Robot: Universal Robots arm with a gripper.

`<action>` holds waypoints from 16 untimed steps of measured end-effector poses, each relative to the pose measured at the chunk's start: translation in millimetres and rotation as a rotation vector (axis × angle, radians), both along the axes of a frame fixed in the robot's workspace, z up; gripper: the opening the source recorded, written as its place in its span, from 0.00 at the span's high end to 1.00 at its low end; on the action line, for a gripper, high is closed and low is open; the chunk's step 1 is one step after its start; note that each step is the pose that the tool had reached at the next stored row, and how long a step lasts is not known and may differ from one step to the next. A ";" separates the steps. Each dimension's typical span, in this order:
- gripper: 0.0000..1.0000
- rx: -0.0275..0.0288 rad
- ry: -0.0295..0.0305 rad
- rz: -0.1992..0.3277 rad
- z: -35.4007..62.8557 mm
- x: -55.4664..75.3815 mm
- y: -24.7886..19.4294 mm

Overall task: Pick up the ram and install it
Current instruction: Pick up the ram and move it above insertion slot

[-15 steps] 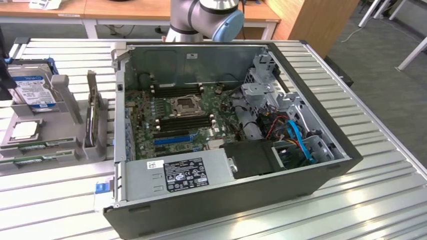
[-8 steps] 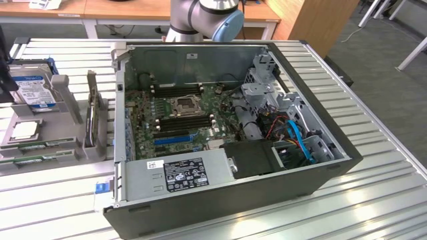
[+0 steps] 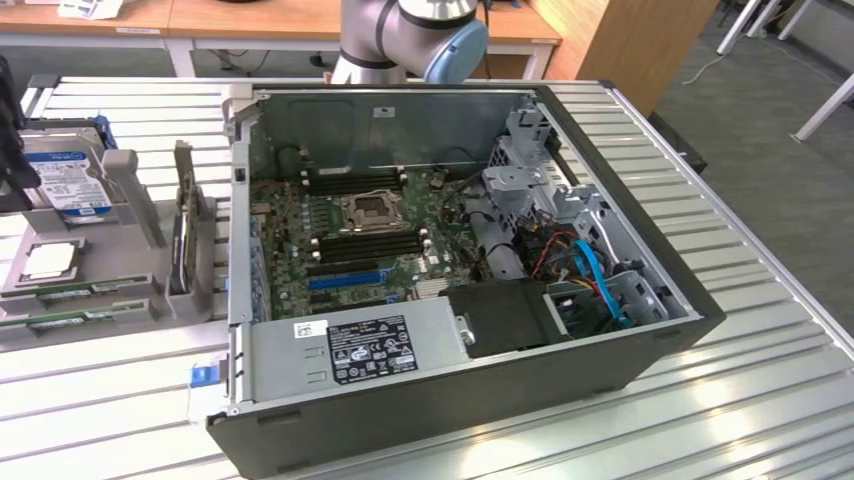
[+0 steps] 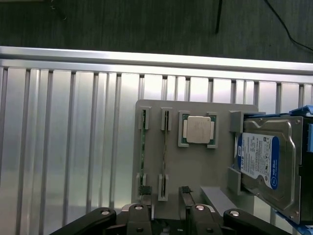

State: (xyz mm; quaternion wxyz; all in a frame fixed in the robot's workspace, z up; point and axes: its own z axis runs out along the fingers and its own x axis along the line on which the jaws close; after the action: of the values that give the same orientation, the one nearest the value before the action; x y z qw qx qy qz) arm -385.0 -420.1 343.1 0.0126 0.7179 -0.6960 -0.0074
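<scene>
Two ram sticks stand on edge in the slots of a grey holder tray (image 4: 195, 161): one ram (image 4: 142, 152) and a second ram (image 4: 165, 149) beside it. In the exterior view they are thin green strips (image 3: 74, 290) on the tray's near side. My gripper (image 4: 164, 192) hovers above the tray's edge, open, nothing between its fingers (image 4: 185, 192). The second ram lines up with the gap between them. The open computer case (image 3: 641, 345) shows the motherboard (image 3: 287, 255) with black memory slots (image 3: 367, 243).
The tray also holds a CPU chip (image 4: 198, 129) and a blue-labelled hard drive (image 4: 261, 159) in a bracket. The case has a power supply (image 3: 360, 350), a blue expansion slot (image 3: 340, 280) and cables (image 3: 587, 265). All rests on a slatted metal table (image 3: 747, 400).
</scene>
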 end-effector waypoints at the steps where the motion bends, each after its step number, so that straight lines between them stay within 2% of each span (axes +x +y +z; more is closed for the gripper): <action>1: 0.65 0.0001 0.0000 0.000 -0.9 0.0 0.0; 16: 0.65 0.0000 0.0000 0.000 -14.2 0.0 0.0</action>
State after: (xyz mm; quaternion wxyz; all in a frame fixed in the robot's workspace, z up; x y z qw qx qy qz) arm -385.0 -420.1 328.8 0.0126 0.7178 -0.6961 -0.0074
